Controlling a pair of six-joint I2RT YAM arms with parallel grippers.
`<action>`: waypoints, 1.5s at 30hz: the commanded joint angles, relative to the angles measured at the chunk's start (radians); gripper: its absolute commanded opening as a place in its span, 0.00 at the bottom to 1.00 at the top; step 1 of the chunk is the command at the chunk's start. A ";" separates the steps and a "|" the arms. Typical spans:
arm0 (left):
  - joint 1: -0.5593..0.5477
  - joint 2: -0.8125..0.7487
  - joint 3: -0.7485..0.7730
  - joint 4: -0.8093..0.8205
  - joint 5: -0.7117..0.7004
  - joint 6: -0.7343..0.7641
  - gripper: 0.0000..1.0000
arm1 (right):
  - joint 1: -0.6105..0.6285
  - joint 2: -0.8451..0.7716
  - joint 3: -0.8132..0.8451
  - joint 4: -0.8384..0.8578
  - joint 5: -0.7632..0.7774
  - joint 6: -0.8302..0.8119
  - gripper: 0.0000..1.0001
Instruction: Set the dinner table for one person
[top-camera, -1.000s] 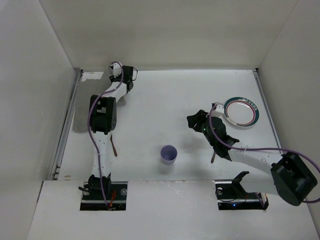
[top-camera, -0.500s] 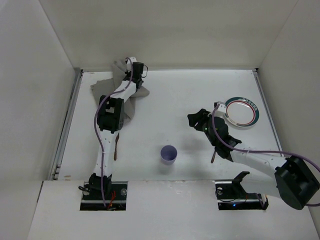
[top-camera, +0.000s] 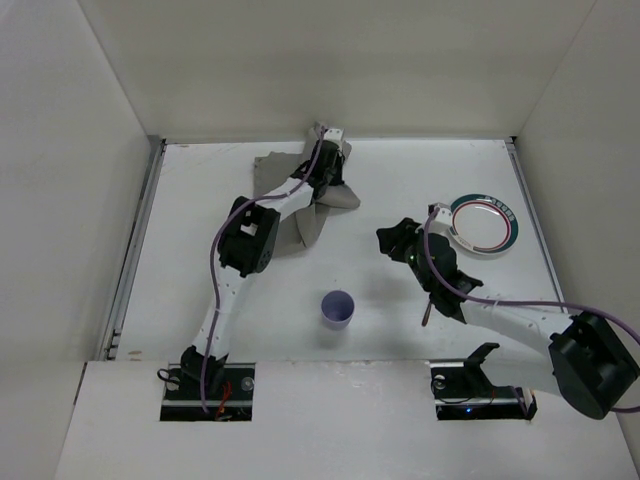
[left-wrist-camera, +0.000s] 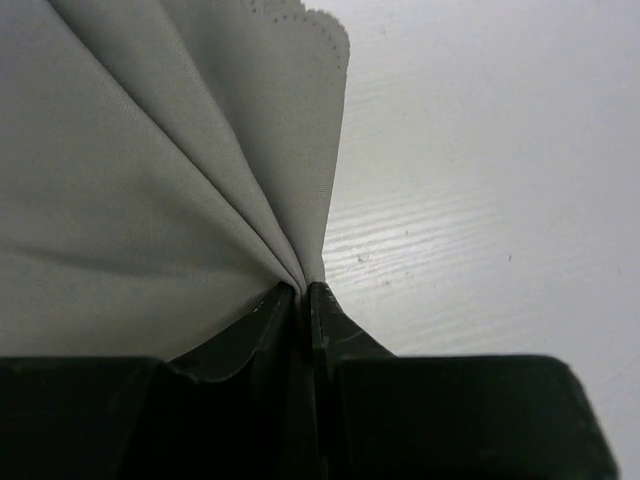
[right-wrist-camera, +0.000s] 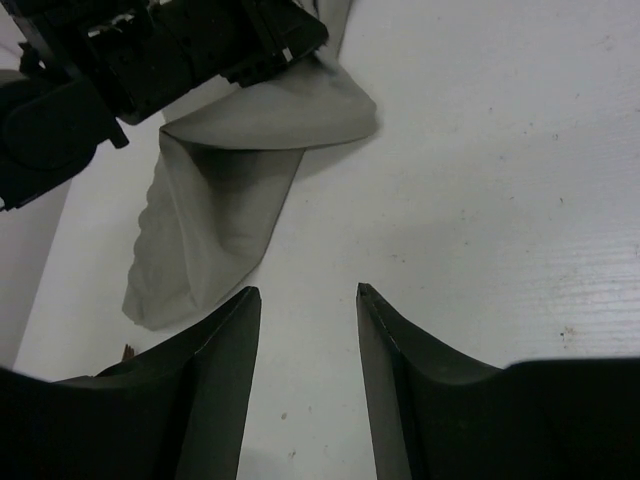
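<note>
Standing here, I can read no words, labels, brands or numbers anywhere on the table (top-camera: 400, 170) or on anything lying on it. The plate (top-camera: 484, 200) has a dark coloured band round its rim. If that band carries lettering, it is too small to make out.
</note>
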 joint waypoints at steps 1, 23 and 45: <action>0.041 -0.136 -0.106 0.084 0.113 0.007 0.11 | -0.016 0.018 -0.003 0.062 0.008 0.002 0.49; 0.121 -0.824 -0.936 0.345 -0.132 -0.418 0.61 | -0.082 0.193 0.034 0.103 -0.079 0.116 0.82; 0.253 -0.756 -1.090 0.179 -0.303 -0.435 0.59 | -0.170 0.676 0.471 -0.039 -0.167 0.603 0.70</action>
